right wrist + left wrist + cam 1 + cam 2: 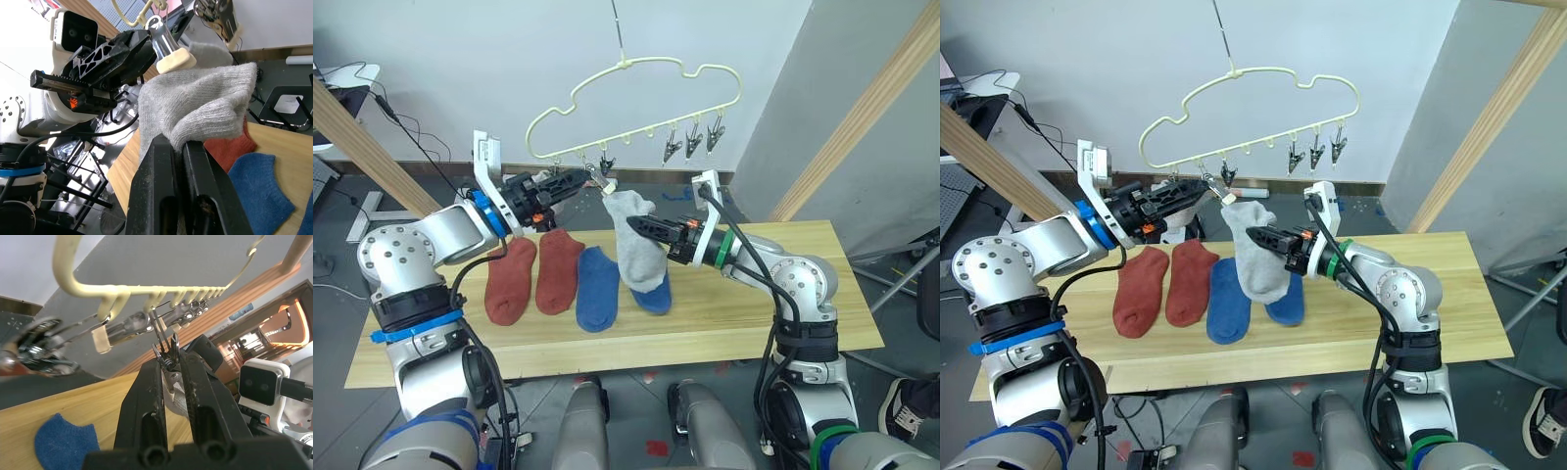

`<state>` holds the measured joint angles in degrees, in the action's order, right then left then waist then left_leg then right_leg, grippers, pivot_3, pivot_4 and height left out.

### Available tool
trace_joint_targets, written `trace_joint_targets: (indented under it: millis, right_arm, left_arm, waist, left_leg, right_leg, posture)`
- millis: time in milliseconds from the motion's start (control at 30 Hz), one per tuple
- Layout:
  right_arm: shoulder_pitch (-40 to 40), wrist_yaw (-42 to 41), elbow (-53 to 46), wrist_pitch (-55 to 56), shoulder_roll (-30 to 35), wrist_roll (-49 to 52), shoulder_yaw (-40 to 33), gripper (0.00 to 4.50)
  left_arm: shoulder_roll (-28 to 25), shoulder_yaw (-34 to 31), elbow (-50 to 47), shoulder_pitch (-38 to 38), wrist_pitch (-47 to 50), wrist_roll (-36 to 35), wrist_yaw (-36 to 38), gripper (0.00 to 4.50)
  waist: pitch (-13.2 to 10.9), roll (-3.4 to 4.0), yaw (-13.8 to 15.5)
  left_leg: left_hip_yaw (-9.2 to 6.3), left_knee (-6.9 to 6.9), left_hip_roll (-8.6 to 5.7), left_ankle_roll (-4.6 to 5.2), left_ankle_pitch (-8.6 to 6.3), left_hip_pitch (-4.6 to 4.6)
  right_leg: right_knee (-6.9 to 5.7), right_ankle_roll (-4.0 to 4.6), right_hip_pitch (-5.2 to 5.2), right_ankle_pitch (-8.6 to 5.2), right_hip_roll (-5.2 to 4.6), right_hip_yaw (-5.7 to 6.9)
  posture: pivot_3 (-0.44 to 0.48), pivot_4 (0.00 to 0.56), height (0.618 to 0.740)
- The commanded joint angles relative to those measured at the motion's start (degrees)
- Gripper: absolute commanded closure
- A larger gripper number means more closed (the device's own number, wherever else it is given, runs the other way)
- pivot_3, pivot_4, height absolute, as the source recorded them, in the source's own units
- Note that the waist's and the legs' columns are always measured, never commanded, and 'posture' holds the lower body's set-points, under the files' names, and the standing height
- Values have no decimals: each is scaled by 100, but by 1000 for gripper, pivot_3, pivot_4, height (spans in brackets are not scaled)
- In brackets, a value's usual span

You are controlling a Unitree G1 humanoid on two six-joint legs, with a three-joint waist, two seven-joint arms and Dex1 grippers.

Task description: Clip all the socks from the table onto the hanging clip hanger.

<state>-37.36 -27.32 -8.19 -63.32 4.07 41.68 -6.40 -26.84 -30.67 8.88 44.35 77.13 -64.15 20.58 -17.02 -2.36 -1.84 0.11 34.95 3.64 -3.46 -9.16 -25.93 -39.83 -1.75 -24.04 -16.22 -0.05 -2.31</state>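
Right gripper (pixel 177 147) jaws pinch grey sock (pixel 205 105) beneath hanger clip (pixel 168 49).

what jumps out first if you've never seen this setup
A grey sock held up over the table by the right gripper, its cuff raised to a clip that the left gripper pinches on the yellow hanger. Below lie two red socks and two blue socks.

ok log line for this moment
left gripper: squeezing clip | right gripper: holding grey sock up to clip hanger
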Motion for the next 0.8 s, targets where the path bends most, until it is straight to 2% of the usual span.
trace_joint_targets:
  millis: [33, 800]
  right_arm:
    - [-95, 10, -124, 67, 32, 190, -41, 4491]
    - [-141, 263, -232, 39, -10, 543, -56, 4491]
  left_arm:
    - [-72, 21, -127, 84, -52, -138, 86, 4280]
    - [-86, 92, -71, 105, -138, -140, 111, 4280]
  waist:
    - [0, 0, 0]
    - [0, 0, -2]
  left_leg:
    - [0, 0, 0, 0, 0, 0]
    - [0, -2, 0, 0, 0, -1]
  right_leg:
    - [0, 0, 0, 0, 0, 0]
    - [2, 0, -1, 0, 0, 0]
  posture:
    - [-7, 280, 740]
    - [-11, 281, 740]
